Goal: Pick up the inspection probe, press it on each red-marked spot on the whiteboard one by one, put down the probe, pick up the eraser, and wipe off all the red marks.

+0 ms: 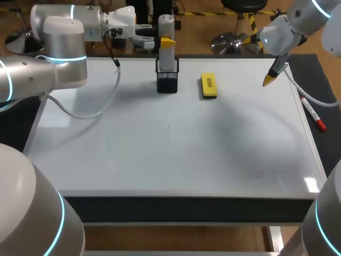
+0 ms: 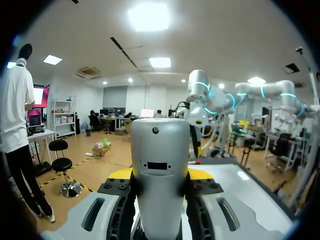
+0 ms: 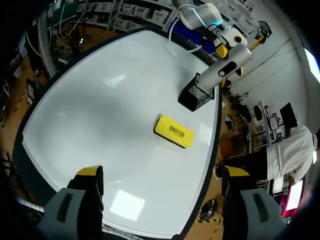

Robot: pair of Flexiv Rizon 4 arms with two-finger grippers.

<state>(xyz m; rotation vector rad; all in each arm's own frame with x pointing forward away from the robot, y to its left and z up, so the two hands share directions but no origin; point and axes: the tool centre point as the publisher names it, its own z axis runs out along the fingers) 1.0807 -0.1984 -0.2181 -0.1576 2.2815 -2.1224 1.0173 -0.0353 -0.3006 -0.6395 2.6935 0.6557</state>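
Observation:
The grey inspection probe (image 1: 166, 26) stands upright with its lower end in a black mesh holder (image 1: 167, 79) at the back of the whiteboard (image 1: 160, 154). My left gripper (image 1: 166, 41) is shut on the probe's upper part. In the left wrist view the probe (image 2: 159, 150) fills the gap between both yellow fingertips (image 2: 119, 174). The yellow eraser (image 1: 209, 85) lies flat just right of the holder. My right gripper (image 1: 269, 80) hangs open above the board's back right corner, nothing between its fingers (image 3: 90, 172). From there the eraser (image 3: 174, 131), holder (image 3: 195, 95) and probe (image 3: 225, 67) lie ahead. I see no red marks.
A red-capped marker (image 1: 314, 114) lies on the dark mat off the whiteboard's right edge. A tiny dark speck (image 1: 169, 126) shows near the board's middle. The left arm's cable (image 1: 96, 109) droops over the back left of the board.

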